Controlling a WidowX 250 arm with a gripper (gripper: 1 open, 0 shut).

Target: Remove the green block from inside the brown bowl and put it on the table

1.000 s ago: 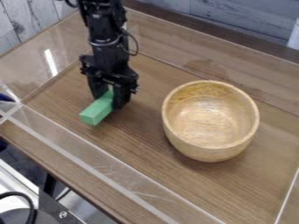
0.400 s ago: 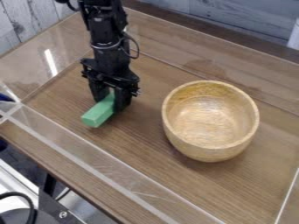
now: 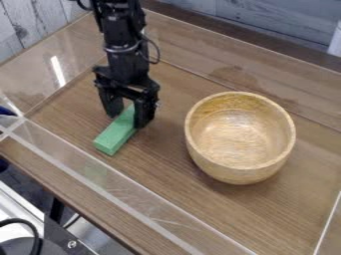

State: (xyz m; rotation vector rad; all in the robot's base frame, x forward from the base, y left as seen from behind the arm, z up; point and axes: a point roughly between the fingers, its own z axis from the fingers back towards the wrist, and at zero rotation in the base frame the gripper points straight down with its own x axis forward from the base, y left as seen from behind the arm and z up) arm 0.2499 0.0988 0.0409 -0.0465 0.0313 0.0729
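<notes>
The green block [image 3: 116, 133] lies flat on the table [image 3: 173, 194], left of the brown bowl [image 3: 240, 135], whose hollow shows only bare wood grain. My black gripper [image 3: 127, 112] points straight down over the block's far end. Its jaws stand open, one finger on each side of that end, and the block rests on the wood rather than hanging from them.
Low clear acrylic walls [image 3: 80, 159] edge the table along the front and left. The arm's black column [image 3: 120, 35] rises toward the back left. Bare wood lies in front of the bowl and behind it.
The jaws have spread apart and let go of the green block, which now lies flatter and slightly lower on the table. The hand has stayed in place.
</notes>
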